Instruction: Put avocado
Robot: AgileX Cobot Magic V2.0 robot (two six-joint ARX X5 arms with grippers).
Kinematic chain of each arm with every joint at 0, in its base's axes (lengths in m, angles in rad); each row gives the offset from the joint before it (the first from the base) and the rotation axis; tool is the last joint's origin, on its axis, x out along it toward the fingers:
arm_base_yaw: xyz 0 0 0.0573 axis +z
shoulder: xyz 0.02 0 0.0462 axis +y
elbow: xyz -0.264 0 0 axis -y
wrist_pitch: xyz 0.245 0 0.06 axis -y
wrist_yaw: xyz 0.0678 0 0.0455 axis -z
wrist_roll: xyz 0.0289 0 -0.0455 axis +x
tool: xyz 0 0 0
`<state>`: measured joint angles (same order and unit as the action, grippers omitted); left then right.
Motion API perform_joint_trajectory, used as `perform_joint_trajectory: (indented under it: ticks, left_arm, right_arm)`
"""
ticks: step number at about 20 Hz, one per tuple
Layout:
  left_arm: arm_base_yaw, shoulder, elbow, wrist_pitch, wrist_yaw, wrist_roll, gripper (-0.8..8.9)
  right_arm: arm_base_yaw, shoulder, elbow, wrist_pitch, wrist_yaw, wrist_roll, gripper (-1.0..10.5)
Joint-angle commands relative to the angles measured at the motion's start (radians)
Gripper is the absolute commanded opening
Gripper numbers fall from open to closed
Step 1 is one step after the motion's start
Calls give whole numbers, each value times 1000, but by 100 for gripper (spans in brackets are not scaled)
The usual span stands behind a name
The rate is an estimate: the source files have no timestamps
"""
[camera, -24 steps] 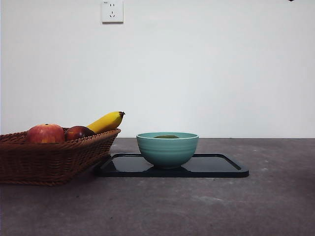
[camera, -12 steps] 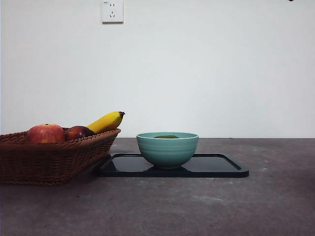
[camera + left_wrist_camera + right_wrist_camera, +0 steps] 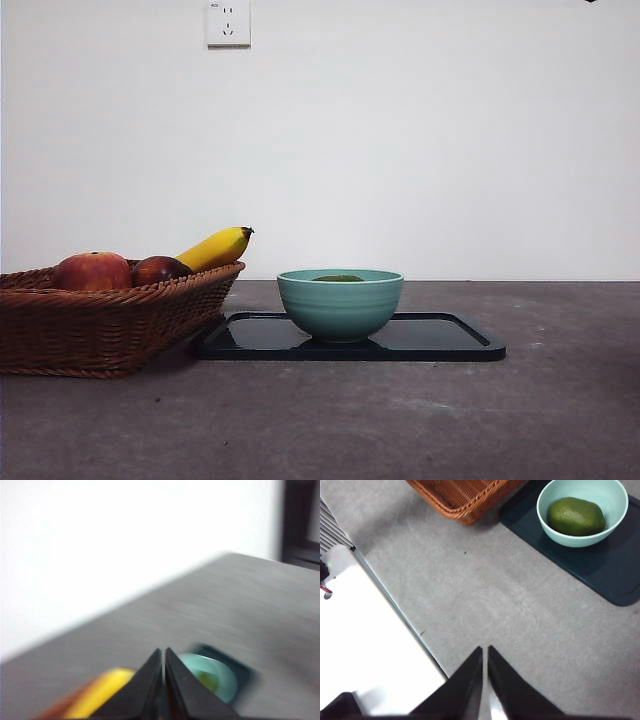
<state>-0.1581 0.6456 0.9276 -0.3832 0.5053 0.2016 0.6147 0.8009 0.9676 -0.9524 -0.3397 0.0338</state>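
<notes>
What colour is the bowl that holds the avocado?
Light teal bowl; the right wrist view shows it best, avocado inside.

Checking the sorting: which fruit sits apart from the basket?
The green avocado, alone in the teal bowl; apples and banana lie in the basket.

I see the avocado (image 3: 576, 516) lying in the teal bowl (image 3: 615, 500) on the dark tray (image 3: 615, 575); my right gripper (image 3: 484, 652) has its jaws closed.
</notes>
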Motion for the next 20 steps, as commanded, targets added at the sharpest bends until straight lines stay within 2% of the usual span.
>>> perform_joint_trajectory:
  ticks: [1,3,5,13,20]
  left_arm:
    - [77,-75,-75,94,-126,17,9]
    - [129,-162,-179,161,-246,14,9]
    - [166,-248,-293,220,-319,14,9]
    - [218,-527,-717,340,-402,-73,9]
    - [218,-629,-877,319,-459,-101,9]
  right_arm:
    - [8,7,8,15,-1,7,7]
    - [8,7,8,24,-1,7,7]
    - [8,7,8,37,-1,7,7]
    - [8,7,8,39,-1,7,7]
    - [8,7,8,39,-1,7,7]
